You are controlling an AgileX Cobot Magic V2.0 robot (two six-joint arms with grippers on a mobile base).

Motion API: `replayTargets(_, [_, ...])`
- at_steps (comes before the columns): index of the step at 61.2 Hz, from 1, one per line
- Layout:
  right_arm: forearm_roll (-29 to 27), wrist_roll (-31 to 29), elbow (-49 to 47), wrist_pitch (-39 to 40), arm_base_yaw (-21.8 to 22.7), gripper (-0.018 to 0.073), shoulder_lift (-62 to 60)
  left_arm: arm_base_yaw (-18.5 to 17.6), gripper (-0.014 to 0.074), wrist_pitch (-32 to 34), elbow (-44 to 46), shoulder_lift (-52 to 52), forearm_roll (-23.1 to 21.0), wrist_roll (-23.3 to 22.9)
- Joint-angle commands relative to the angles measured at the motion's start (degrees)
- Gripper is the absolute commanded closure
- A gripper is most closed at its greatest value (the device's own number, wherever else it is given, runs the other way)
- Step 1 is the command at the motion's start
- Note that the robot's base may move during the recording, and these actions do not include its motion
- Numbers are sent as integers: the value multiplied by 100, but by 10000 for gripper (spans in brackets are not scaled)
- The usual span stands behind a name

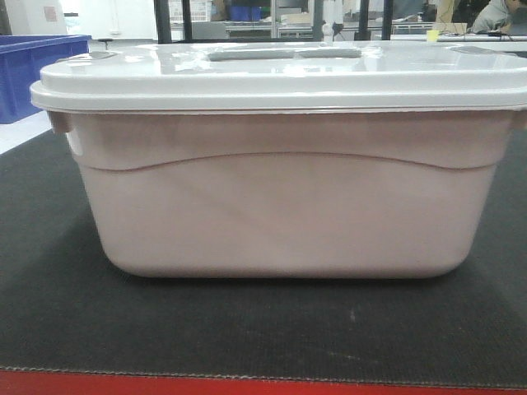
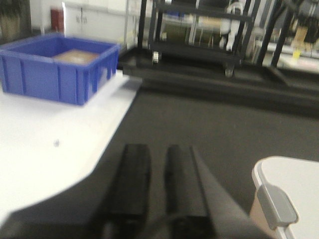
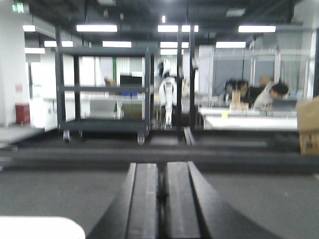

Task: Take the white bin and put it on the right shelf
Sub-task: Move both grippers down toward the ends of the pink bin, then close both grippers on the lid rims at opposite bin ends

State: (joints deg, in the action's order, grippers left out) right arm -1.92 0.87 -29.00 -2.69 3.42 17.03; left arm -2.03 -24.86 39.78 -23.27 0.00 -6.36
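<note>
You see the white bin (image 1: 280,206) standing upright on the black mat of the tabletop (image 1: 247,329), very near to the front camera, so it fills almost the whole width of that view. Its light grey lid (image 1: 123,82) is on, and the grey handle (image 1: 284,54) lies flat in the recess on top. The near edge of the tabletop is red (image 1: 247,385). Far to the left, behind the bin, there is a blue crate (image 1: 33,74).

In the left wrist view, your left tool (image 2: 158,149) hangs above the black mat. Its two fingers stand a little apart with a narrow dark gap between them, and they hold nothing. The picture is blurred. One corner of the bin, with a grey latch (image 2: 276,206), shows at the lower right, near the tool but not touching it. The blue crate sits far left on a white surface (image 2: 50,149).

In the right wrist view, your right tool (image 3: 162,167) has its fingers pressed together with only a thin seam between them, and they hold nothing. A pale rounded corner (image 3: 40,228) shows at the lower left; you cannot tell for sure what it is. Far away stand a black cart (image 3: 104,89), a seated person (image 3: 269,94) and a cardboard box (image 3: 309,124).
</note>
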Motion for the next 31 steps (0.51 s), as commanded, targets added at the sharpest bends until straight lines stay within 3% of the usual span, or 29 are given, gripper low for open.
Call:
replayTargets(1, [-6,-21,-299,350,32,177,619,6,298,298,373,-655,-343,-42])
replayTargets(7, [-41,-21,-367,382,32,-15,1203,6,183,229,542,-1152,-958,-42])
replayTargets(10, [-133,-21,-419,348,32,-91,1420,6,165,89,638,-1380,-1276,-42])
replayTargets(17, [-525,-21,-771,16,32,-65,1901,6,165,-539,1056,-1872,-1877,277])
replayTargets(25, [-1147,-21,-1644,-1302,49,-64,2571,18,165,-1414,1701,-2602,-3035,1333])
replayTargets(31, [-1576,-21,-2432,-2407,53,-64,3167,122,167,-1931,2125,-3118,-3655,1973])
